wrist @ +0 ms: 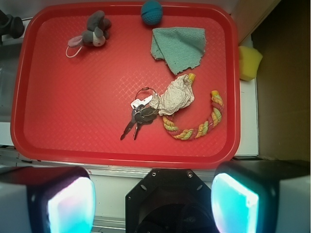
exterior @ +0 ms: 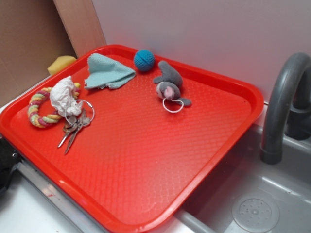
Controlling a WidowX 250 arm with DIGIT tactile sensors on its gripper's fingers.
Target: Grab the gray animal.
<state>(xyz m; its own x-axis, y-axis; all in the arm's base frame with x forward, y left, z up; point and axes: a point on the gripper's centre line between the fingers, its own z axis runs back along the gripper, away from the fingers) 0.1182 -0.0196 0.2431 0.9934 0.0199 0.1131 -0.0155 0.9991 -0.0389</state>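
Fingers [wrist: 68,204] of my gripper [wrist: 153,204] stand spread wide, holding nothing; in the wrist view their glowing pads frame the bottom corners, outside the near rim of the red plastic tray [wrist: 29,136].

The gray animal, a small plush mouse with a pale pink face [exterior: 169,86] [wrist: 95,32], lies in the tray's far corner region, near the back rim but not touching it as far as I can tell. Its thin white cord loop [exterior: 172,106] [wrist: 74,47] trails toward the tray's middle. A blue crocheted ball [exterior: 144,60] [wrist: 151,12] sits against the back rim, apart from the mouse with bare tray between them. A folded teal cloth [exterior: 108,72] [wrist: 180,46] lies beside the ball.

On the other side of the tray a crumpled white paper wad [exterior: 64,96] [wrist: 175,95] rests over a multicoloured rope ring [exterior: 39,110] [wrist: 201,121], with a bunch of metal keys on a ring [exterior: 75,127] [wrist: 138,114] touching the wad. A yellow sponge [exterior: 60,63] [wrist: 249,62] sits outside the tray.

Between the keys and the mouse the textured tray floor is bare, and a wide open stretch runs from the near rim to the toy. A gray faucet [exterior: 284,107] rises over the sink [exterior: 252,194] just past the tray edge nearest the mouse.
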